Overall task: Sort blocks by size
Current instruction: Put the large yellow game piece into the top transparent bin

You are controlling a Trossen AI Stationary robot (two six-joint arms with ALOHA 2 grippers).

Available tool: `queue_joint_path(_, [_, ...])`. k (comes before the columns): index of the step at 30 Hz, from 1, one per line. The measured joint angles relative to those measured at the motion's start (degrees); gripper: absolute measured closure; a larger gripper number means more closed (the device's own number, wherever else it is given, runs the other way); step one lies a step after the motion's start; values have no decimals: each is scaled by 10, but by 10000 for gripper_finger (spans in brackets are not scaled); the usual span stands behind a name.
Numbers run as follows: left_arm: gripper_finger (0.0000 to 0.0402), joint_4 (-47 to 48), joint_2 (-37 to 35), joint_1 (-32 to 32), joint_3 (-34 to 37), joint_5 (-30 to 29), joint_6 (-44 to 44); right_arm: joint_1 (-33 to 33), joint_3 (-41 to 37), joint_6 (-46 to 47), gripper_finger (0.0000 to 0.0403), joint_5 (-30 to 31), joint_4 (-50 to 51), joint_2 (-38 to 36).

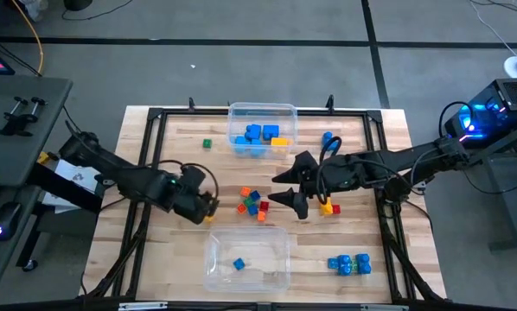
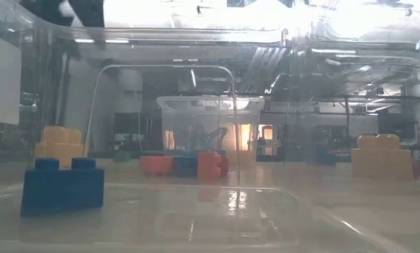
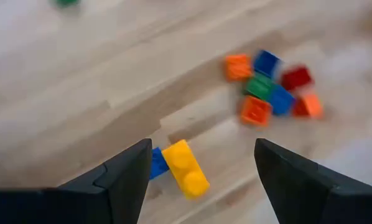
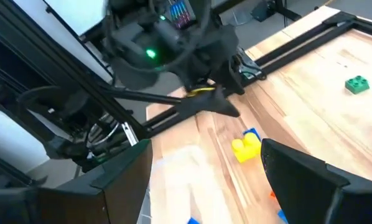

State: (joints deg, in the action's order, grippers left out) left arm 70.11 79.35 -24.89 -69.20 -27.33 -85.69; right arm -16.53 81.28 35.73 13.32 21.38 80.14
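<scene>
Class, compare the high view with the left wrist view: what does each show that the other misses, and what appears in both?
Only the high view shows the far clear bin holding blue and yellow blocks, the near clear bin with one small blue block, the lone green block, the blue block group and the right pincer, open. Only the left wrist view shows clearly the yellow block touching a blue block between the open left pincer fingers. Both share the mixed cluster of small blocks on the wooden table.

2 clear bins (image 1: 286, 111) — 2 arms (image 1: 120, 177) — approx 20 blocks (image 1: 252, 203).
</scene>
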Motion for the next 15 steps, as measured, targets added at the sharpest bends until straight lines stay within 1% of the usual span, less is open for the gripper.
queue_joint_path(2, [140,-30,4,4,37,6,-64,0,0,2,107,0,4,0])
queue_joint_path(6, [147,-105,18,3,110,62,-142,0,0,4,107,0,3,0])
queue_joint_path(9, [149,-149,18,-3,142,70,-172,0,0,3,107,0,3,0])
queue_joint_path(11, [149,-157,18,-6,157,74,-192,1,0,3,107,4,3,0])
queue_joint_path(15, [149,-219,18,-2,190,87,-200,3,0,3,107,13,3,0])
